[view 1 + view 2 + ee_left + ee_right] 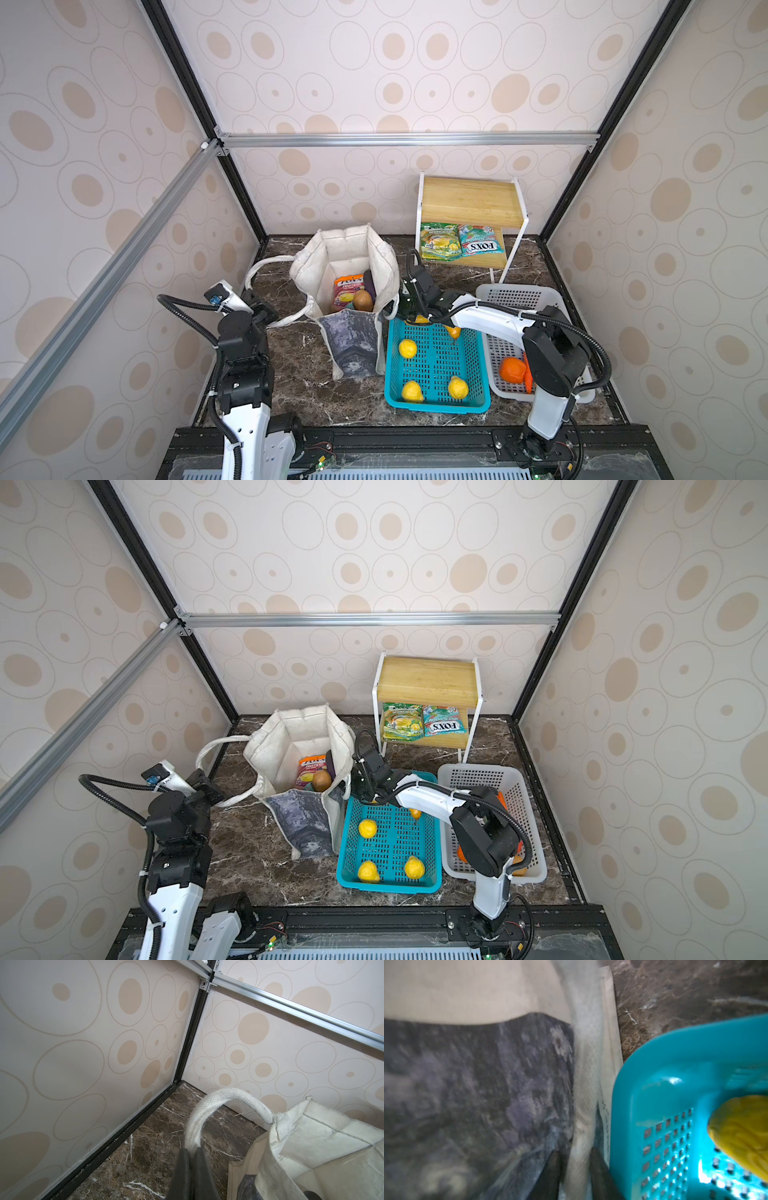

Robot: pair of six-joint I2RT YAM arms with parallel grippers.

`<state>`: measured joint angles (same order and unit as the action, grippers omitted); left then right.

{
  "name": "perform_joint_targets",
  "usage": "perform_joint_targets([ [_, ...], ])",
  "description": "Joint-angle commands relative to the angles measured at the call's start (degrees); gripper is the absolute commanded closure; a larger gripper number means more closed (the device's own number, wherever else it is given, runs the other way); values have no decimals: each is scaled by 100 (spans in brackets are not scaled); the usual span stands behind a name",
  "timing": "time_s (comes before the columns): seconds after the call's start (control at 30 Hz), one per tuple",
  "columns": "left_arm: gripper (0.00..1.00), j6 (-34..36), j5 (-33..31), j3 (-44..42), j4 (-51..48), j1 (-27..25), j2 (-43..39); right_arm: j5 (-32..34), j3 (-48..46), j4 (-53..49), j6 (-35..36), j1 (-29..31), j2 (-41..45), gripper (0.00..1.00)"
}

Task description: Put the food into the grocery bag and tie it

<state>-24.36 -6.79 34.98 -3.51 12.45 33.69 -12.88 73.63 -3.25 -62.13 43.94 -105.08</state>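
Note:
The off-white grocery bag (345, 253) (299, 733) stands open on the marble floor. Inside it lie an orange candy packet (347, 287), a brown potato (362, 300) and a purple eggplant (370, 279). My left gripper (266, 311) (192, 1148) is shut on the bag's left rope handle (228, 1095), pulled out to the left. My right gripper (397, 313) (575, 1159) sits at the bag's right side, its fingers pinching the right handle (583, 1105) between the grey-blue panel (467, 1084) and the teal basket (654, 1064).
The teal basket (436, 405) beside the bag holds several yellow fruits (407, 348). Under my right arm, a white basket (511, 295) holds an orange (513, 369). A small wooden shelf (469, 199) at the back carries a green packet (440, 241) and a teal packet (480, 241).

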Motion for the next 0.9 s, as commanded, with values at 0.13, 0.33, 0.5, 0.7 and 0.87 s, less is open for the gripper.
perform_joint_targets([
  [0.13, 100, 168, -154, 39, 150, 21, -91, 141, -296, 31, -160, -88, 467, 99],
  [0.33, 100, 161, 130, 879, -351, 13, -4, 1437, -135, -1136, 541, -124, 1228, 100],
  [0.5, 100, 123, 547, 1557, -527, 4, 106, 2465, 114, -2012, 1183, -112, 1722, 100],
  [0.7, 100, -161, 754, 1786, -364, 7, 330, 2416, 563, -2413, 2026, -111, 1544, 98],
  [0.87, 100, -183, 727, 2047, -310, 16, 592, 1451, 731, -2143, 1880, -114, 912, 96],
])
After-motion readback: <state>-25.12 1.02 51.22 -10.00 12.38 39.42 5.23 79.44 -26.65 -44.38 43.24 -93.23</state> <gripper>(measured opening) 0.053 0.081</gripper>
